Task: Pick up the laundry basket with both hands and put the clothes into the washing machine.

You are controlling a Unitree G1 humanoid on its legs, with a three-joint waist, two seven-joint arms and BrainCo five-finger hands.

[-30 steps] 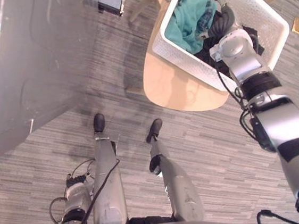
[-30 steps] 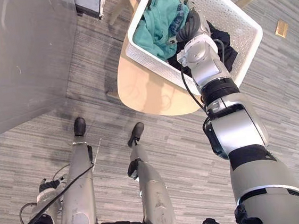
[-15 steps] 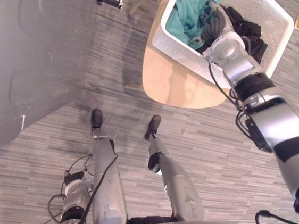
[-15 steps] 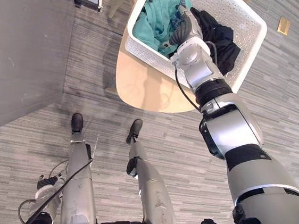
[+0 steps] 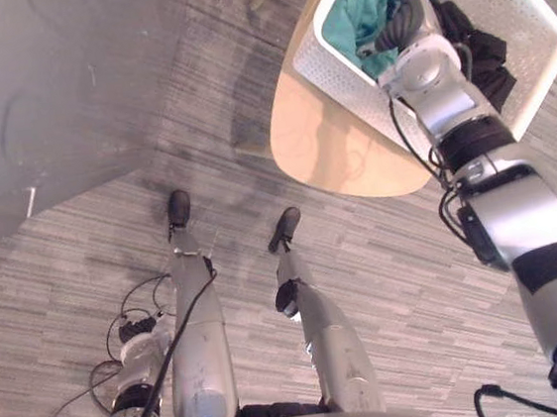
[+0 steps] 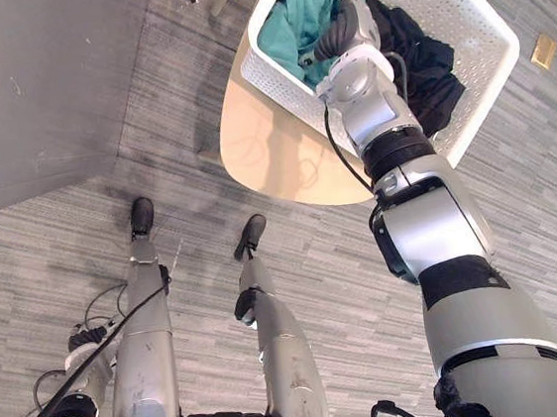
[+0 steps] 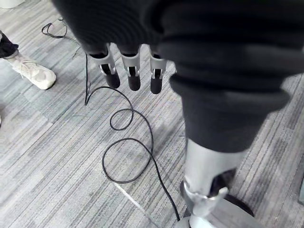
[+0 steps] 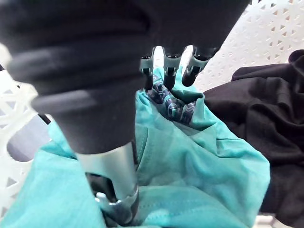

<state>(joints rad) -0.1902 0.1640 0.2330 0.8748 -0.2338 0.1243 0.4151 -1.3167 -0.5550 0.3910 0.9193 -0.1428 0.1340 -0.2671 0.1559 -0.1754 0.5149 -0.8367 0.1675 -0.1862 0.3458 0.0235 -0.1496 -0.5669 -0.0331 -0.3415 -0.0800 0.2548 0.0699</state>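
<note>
Two hands, one engaged | right hand (image 8: 167,66) slack-fingered against teal garment (image 8: 190,156) in white laundry basket (image 5: 364,75) on wooden chair (image 5: 341,142), gripping nothing | left hand (image 7: 132,76) hangs loose-fingered, empty, over floor (image 7: 57,142) | advise: close right hand on teal garment, lift it out.
</note>
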